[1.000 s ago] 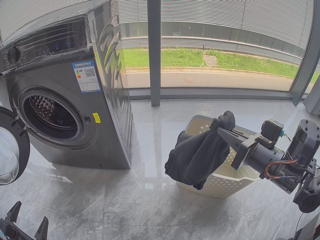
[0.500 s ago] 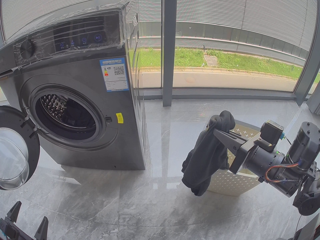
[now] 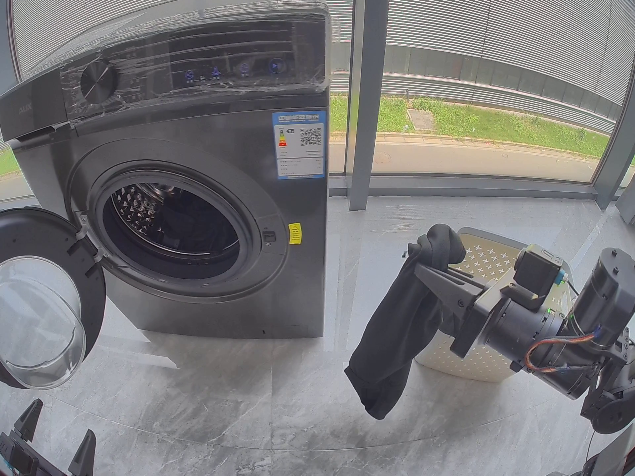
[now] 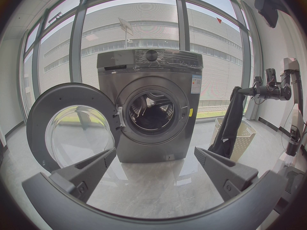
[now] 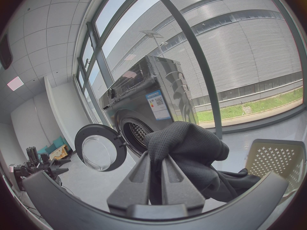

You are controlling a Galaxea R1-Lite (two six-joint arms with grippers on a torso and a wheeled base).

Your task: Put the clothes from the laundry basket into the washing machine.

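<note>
You see the right claw [image 3: 423,272] pinching a black garment [image 3: 397,325] beside the laundry basket [image 3: 493,259], the left claw [image 4: 154,151] spread, and floor [image 3: 297,398] between the garment and the washing machine [image 3: 198,133] with its blue-headed label [image 3: 299,144].

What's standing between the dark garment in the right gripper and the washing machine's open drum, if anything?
Nothing visible. The dark garment hangs from the right gripper by the laundry basket, with bare floor between it and the washing machine. The door is swung wide to the robot's left, leaving the drum opening unblocked.
</note>
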